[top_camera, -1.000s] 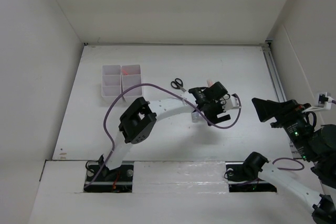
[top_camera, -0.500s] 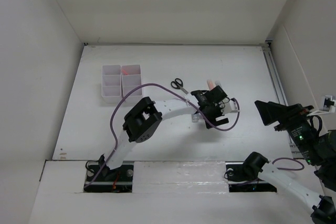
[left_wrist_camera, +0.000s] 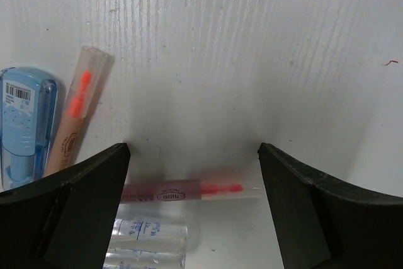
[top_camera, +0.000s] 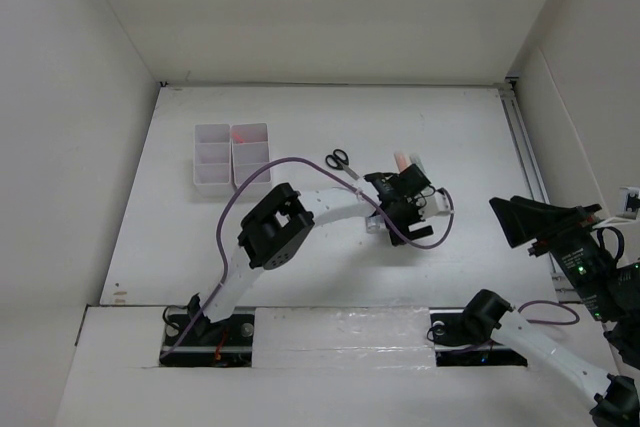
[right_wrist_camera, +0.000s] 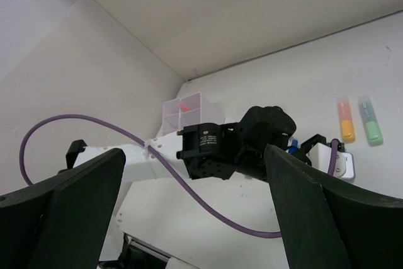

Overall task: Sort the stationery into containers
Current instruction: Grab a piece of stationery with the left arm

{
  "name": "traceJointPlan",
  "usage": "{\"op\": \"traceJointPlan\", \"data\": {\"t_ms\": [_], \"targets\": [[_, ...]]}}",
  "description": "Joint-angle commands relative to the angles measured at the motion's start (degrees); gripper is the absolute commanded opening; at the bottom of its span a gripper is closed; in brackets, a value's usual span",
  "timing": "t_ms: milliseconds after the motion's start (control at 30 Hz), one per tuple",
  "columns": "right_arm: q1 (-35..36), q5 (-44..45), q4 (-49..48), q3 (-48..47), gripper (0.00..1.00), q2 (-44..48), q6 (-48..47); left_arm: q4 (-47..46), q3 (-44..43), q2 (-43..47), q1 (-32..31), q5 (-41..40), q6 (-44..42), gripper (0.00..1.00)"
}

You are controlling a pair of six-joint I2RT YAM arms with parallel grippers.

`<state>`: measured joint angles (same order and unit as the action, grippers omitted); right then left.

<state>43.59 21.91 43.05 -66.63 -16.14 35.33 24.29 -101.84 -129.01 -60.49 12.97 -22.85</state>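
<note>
The left pincer (left_wrist_camera: 192, 149) is low over the bench (top_camera: 300, 107), a little right of centre, with its jaws spread wide and nothing gripped. In its wrist view a thin red-pink pen (left_wrist_camera: 189, 191) lies flat across the gap between the two fingers (left_wrist_camera: 82, 187). One end of the pen is hidden behind the finger on the left of that view, so I cannot tell whether they touch. A second pen (left_wrist_camera: 79, 118) lies tilted just beside a blue marker (left_wrist_camera: 25, 127) at the left of that view. The clear bottle (left_wrist_camera: 148, 240) lies at its lower edge, just beside the first pen.

The right pincer (right_wrist_camera: 194, 154) — also open and empty — is held above the bench at the right side, well apart from the stationery. Its camera shows an orange marker (right_wrist_camera: 345, 120) and a green marker (right_wrist_camera: 371, 120) lying side by side.

The organizer (top_camera: 232, 157) sits on the far left part of the bench, with something red-pink in its far right compartment. The scissors (top_camera: 338, 159) lie flat between the organizer and the left pincer — touching neither.
</note>
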Motion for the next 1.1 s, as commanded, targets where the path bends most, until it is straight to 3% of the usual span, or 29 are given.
{"op": "traceJointPlan", "data": {"t_ms": [0,267,600,667,900,1067], "targets": [[0.44,-1.08,-2.44,-0.08,0.98,0.5,-1.32,0.32,-1.87,-0.8,0.46,0.74,0.08,0.8],[0.44,-1.61,-2.97,0.44,0.98,0.5,-1.85,-0.29,-1.87,3.93,-0.95,-1.1,3.59,0.81],[0.44,-2.66,-3.5,0.98,0.98,0.5,-1.85,-8.03,-1.42,10.09,-2.0,-10.32,12.38,0.83],[0.44,-2.66,-3.5,0.98,0.96,0.5,-1.85,-8.74,-3.18,9.31,-2.0,-15.75,18.09,0.85],[0.44,-2.05,-2.97,0.98,0.96,1.02,-1.85,2.5,-16.98,3.15,-2.0,-29.73,38.99,0.9],[0.44,-2.05,-2.97,0.45,0.96,1.02,-1.85,6.46,-17.69,2.54,-2.0,-31.69,57.69,0.96]]}}
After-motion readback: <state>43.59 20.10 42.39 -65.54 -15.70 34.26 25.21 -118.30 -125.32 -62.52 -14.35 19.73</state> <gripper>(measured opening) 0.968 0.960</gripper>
